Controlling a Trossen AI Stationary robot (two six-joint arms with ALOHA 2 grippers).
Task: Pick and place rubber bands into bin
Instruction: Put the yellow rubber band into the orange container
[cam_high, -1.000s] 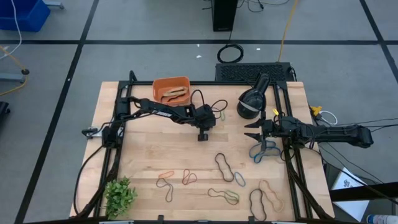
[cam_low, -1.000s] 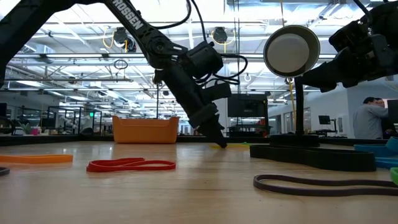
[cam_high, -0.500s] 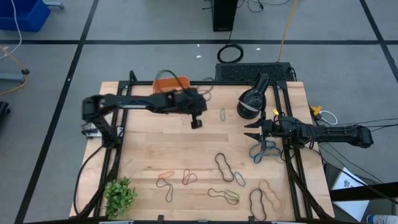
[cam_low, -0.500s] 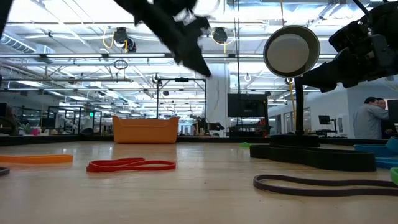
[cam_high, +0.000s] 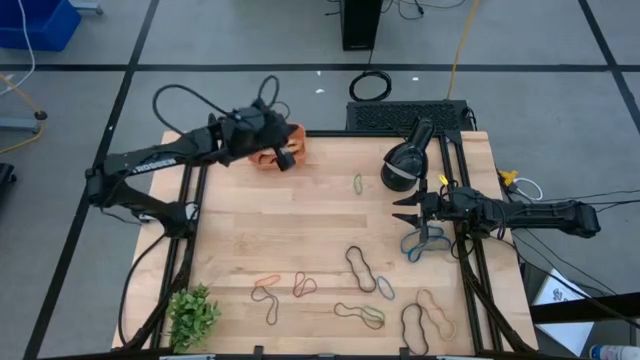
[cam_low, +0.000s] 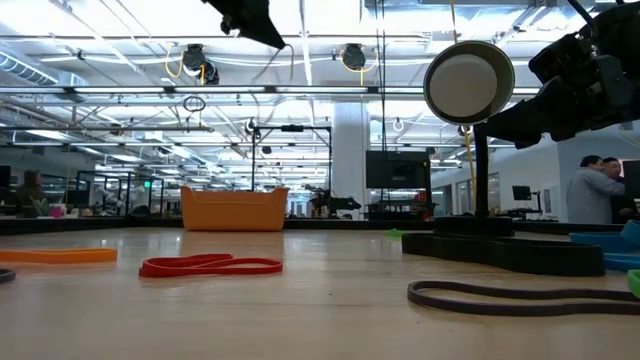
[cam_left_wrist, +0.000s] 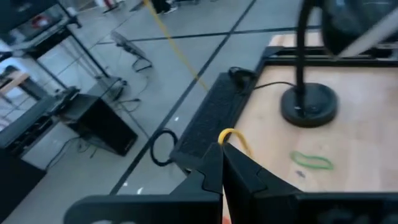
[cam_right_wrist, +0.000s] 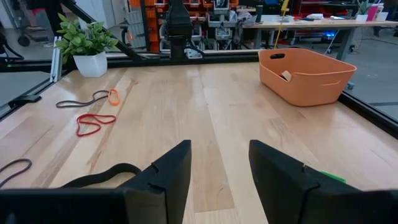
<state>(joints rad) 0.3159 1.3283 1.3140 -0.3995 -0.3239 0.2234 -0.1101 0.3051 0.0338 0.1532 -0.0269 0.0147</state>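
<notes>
The orange bin (cam_high: 297, 134) stands at the table's far edge, left of the middle, and shows in the low view as the bin (cam_low: 233, 209) and in the right wrist view as the bin (cam_right_wrist: 308, 74). My left gripper (cam_high: 284, 160) is raised high over the bin, shut, with a small yellow rubber band (cam_left_wrist: 232, 136) at its fingertips. In the low view my left gripper (cam_low: 256, 20) is at the top edge. My right gripper (cam_high: 403, 212) waits open at the table's right, over a blue band (cam_high: 416, 244). Several other rubber bands lie flat on the table, among them a green one (cam_high: 358, 183) and a black one (cam_high: 360, 268). My left gripper pinches the yellow rubber band between its two fingertips (cam_left_wrist: 214, 163). Only a short curved piece of the band (cam_left_wrist: 227, 132) shows past the tips. The fingers slant gently downward, and the band is lifted clear of the table, above the bin.
A black round lamp on a stand (cam_high: 405, 164) rises at the far right, close to my right arm. A small potted plant (cam_high: 192, 315) stands at the near left corner. More bands, red (cam_high: 304, 285) and orange (cam_high: 265, 290), lie along the near side.
My left gripper has risen from the table beside the green band and swung up and toward the far left, over the bin, tipping from steeply downward to nearly level. It has stayed shut. The yellow band has gone up with it, clear of the table.
</notes>
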